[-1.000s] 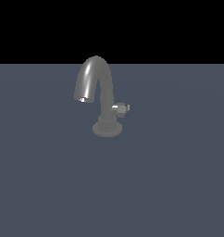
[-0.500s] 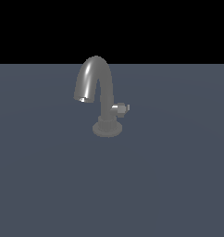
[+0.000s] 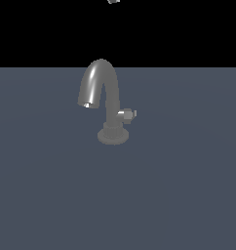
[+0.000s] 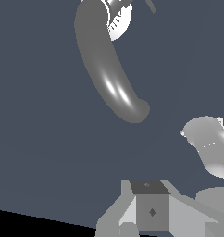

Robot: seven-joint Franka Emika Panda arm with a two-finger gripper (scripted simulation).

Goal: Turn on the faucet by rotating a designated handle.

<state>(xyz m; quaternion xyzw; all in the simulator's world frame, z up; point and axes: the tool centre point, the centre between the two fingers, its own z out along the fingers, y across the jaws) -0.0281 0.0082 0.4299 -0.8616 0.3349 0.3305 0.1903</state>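
While we sit high above the scene, the gripper (image 3: 113, 1) shows only as a small grey speck at the top edge of the exterior view, so we can't tell whether the fingers are spread or pressed together. The faucet (image 3: 104, 93) stands mid-frame on the flat grey surface (image 3: 188, 195), its spout arching toward the exterior view's left. The handle (image 3: 126, 114) sticks out from the stem toward the exterior view's right, just above the ringed base (image 3: 113, 136), untouched. In the wrist view the spout (image 4: 109, 78) curves through the upper middle; the small piece at the top edge is probably the handle (image 4: 208, 139), though it's cropped. Risks from here: descending onto the spout instead of the stub, since the spout is far bigger and sits close by; or clipping the stub's end and sliding off before it rotates.
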